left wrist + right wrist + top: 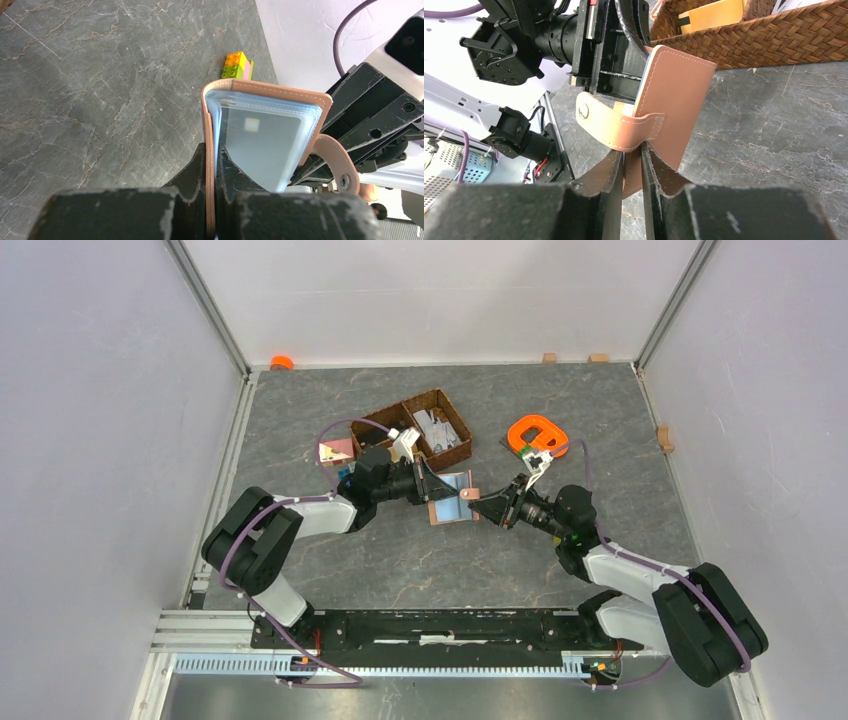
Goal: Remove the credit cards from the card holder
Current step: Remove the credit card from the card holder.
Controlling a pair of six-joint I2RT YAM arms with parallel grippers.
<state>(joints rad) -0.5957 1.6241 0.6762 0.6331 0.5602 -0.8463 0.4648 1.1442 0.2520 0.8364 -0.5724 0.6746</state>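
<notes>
The tan-pink card holder (450, 510) is held open above the table between both grippers. My left gripper (428, 487) is shut on one cover; in the left wrist view (216, 156) its fingers pinch the tan cover (260, 90) and the blue sleeves. A pale grey-blue credit card (262, 150) sits inside a clear sleeve. My right gripper (484, 503) is partly open around the other cover (679, 95), just under the snap tab (609, 125), as the right wrist view (633, 156) shows. Any other cards are hidden in the sleeves.
A dark brown wicker basket (425, 428) stands just behind the card holder and is close in the right wrist view (764, 35). A pink-and-white square piece (335, 452) lies left of it. An orange ring (535, 432) lies at back right. Toy bricks (238, 65) sit near the wall.
</notes>
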